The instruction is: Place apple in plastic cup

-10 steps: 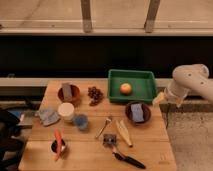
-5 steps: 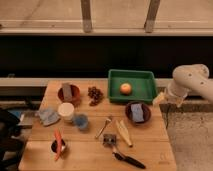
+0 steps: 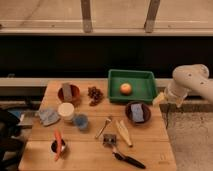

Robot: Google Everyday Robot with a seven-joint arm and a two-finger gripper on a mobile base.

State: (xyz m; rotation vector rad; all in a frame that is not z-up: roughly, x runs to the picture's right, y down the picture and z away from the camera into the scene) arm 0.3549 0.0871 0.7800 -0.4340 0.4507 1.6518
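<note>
Camera view: 0 done. Apple (image 3: 125,88) untouched in tray (image 3: 144,86) left of my gripper (image 3: 161,98) (state: can't tell); plastic cup (image 3: 81,121) farther left.

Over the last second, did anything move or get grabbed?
No visible change. The gripper stays off the right edge of the table, just beside the green tray. The apple is still in the tray, and the plastic cup still stands next to the cream container.
</note>
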